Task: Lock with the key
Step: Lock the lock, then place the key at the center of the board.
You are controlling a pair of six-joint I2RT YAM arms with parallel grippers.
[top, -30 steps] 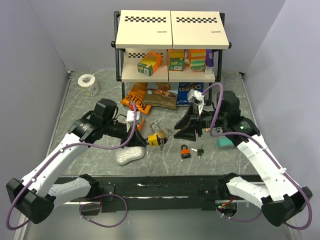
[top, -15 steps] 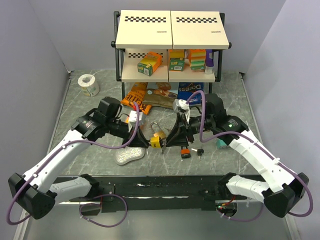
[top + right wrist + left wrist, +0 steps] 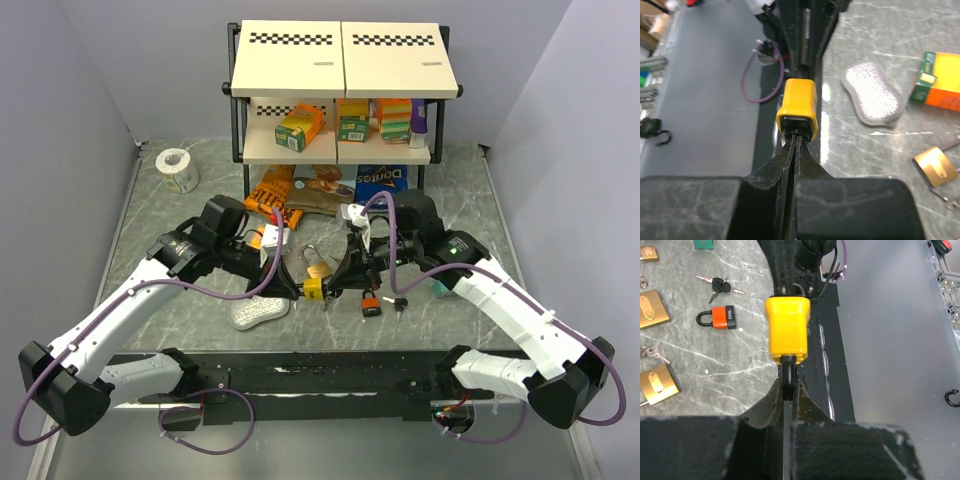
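A yellow padlock (image 3: pixel 314 288) hangs well above the table between my two grippers. My left gripper (image 3: pixel 788 390) is shut on its dark shackle (image 3: pixel 789 380), with the yellow body (image 3: pixel 787 330) sticking out past the fingertips. My right gripper (image 3: pixel 798 140) comes from the other side. It is shut at the black underside of the yellow padlock (image 3: pixel 799 102), on a thin key that barely shows between the jaws. In the top view the left gripper (image 3: pixel 296 287) and right gripper (image 3: pixel 332 285) meet tip to tip at the padlock.
An orange padlock (image 3: pixel 370 303) and loose black keys (image 3: pixel 399 303) lie just right of the grippers. A brass padlock (image 3: pixel 318 268) lies behind them and a white scrub pad (image 3: pixel 258 310) to the left. Snack bags and a shelf rack (image 3: pixel 340 100) stand at the back, a tape roll (image 3: pixel 178 170) at far left.
My right arm has moved slightly left and down to the yellow padlock, and its jaws have gone from open to shut. The left gripper kept its hold and shifted slightly right.
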